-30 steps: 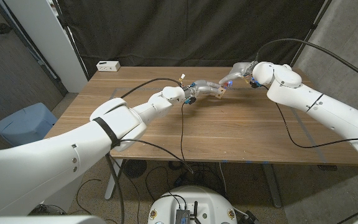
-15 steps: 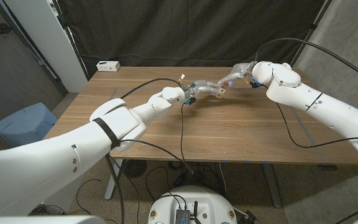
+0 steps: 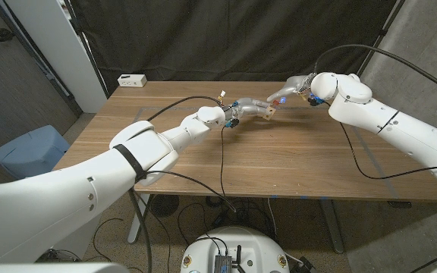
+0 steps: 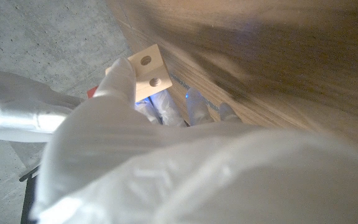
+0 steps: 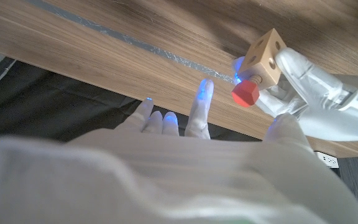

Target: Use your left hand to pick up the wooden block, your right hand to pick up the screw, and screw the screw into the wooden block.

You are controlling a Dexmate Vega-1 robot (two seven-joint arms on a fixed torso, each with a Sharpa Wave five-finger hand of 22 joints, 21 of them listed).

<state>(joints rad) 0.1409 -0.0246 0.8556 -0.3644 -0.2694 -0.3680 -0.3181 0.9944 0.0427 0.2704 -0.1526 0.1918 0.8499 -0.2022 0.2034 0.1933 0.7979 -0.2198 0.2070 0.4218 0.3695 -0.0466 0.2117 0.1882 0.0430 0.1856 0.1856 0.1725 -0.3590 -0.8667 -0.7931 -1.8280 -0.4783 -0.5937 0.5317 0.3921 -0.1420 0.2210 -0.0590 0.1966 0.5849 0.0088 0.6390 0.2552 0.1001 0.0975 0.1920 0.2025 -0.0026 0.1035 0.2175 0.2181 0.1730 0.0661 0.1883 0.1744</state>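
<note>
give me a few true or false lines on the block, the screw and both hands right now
1. The left hand holds the wooden block above the table. True.
2. The red screw lies on the table away from the block. False: its red head sits against a face of the block.
3. The block has round holes in it. True.
4. The right hand grips the block from underneath. False: its fingers are spread beside the block and hold nothing.
5. A white box sits at the table's far corner. True.
</note>
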